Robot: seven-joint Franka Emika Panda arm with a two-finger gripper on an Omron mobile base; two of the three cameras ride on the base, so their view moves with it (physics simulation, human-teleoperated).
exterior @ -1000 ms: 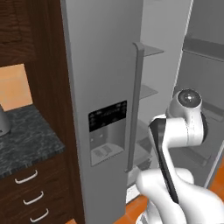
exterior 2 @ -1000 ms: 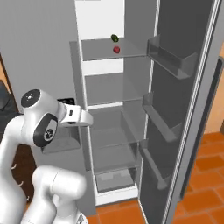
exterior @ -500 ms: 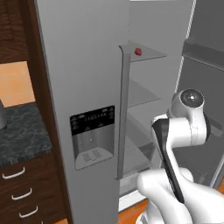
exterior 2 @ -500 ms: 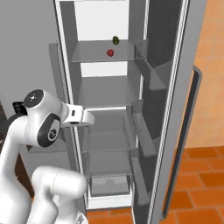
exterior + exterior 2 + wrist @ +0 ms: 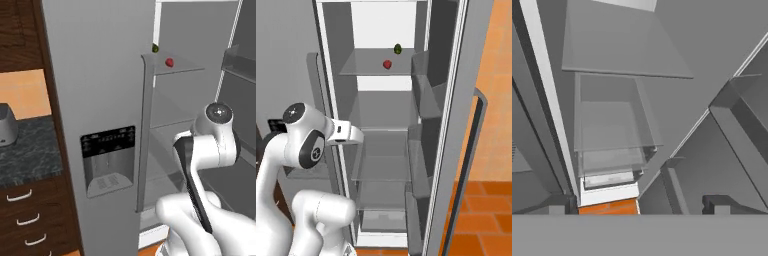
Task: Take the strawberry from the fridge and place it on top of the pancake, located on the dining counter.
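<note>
Orange tile floor (image 5: 476,220), dark cabinets (image 5: 30,220)

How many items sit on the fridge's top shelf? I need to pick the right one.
2: the strawberry toward the shelf's front, and a small dark green item behind it. Others may be hidden.

No word, brand or number can be read anywhere. The black dispenser panel (image 5: 108,143) on the closed door of the fridge (image 5: 100,75) carries rows of small pale marks, too small and blurred to make out as text or symbols.
</note>
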